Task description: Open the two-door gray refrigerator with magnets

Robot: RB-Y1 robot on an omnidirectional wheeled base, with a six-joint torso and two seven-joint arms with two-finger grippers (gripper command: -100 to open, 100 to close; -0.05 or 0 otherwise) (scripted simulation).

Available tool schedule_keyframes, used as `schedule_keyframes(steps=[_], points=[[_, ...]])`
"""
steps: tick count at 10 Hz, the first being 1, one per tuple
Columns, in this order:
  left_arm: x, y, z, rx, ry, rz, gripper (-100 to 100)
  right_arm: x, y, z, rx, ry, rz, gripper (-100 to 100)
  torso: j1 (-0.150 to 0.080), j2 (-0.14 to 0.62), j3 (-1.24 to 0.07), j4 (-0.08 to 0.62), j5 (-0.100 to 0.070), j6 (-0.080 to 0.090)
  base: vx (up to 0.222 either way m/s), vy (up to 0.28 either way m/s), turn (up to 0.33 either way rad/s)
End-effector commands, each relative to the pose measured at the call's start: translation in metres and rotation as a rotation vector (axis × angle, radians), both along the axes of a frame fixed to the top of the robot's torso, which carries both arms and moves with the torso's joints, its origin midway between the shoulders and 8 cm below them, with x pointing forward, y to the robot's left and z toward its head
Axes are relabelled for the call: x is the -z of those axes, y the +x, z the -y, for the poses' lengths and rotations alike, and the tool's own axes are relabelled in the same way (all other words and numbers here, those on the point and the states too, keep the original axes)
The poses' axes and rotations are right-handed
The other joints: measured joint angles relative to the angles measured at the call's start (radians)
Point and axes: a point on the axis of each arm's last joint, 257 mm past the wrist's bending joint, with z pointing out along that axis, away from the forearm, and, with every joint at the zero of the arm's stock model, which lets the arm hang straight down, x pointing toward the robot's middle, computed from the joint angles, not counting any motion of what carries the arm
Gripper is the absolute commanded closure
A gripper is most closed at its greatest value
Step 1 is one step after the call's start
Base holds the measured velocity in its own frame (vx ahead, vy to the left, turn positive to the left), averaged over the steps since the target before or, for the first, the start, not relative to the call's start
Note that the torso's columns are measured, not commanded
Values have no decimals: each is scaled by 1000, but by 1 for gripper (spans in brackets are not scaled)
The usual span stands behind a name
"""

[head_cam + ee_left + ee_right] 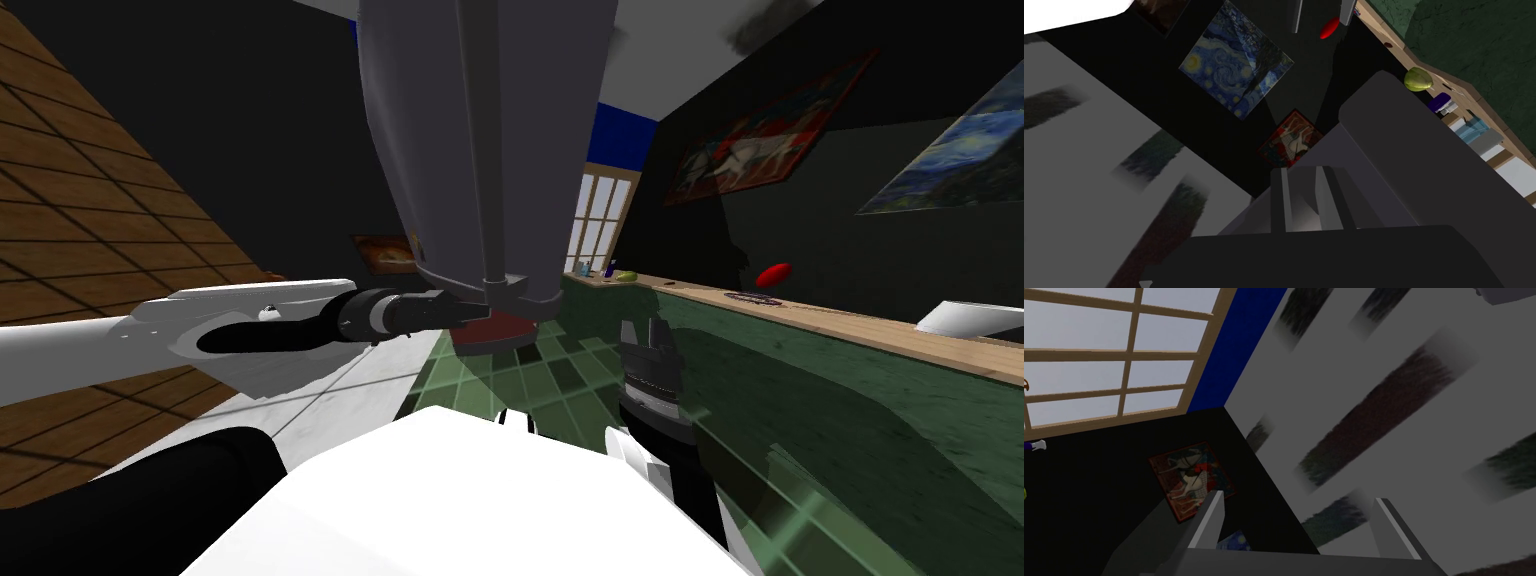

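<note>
A: Standing dead ahead of the robot is what?
B: The tall gray refrigerator (420, 120), with a green-fronted counter (820, 380) running off to the robot's right.
A: And the arms?
B: The left arm reaches across to the low end of the door handle (490, 200). The left gripper (468, 306) has its fingers drawn close, pinching that handle. The right gripper (645, 325) sits near the counter, fingers spread.

refrigerator (480, 150) cut off by upper edge, counter (850, 325) items too small to tell
</note>
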Motion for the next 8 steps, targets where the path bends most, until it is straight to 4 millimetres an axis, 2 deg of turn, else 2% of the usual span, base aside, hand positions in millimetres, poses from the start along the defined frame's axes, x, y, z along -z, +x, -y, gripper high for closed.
schedule_keyframes(steps=[1,8], points=[[-2,-10,2,39,-5,5,100,0,0,0,0,0,0,0,0,-3,-3,0,0,-1,-124,243,-58],[-5,-44,9,184,-14,8,100,0,0,0,0,0,0,0,2,-9,-12,-1,0,0,-156,236,-71]])
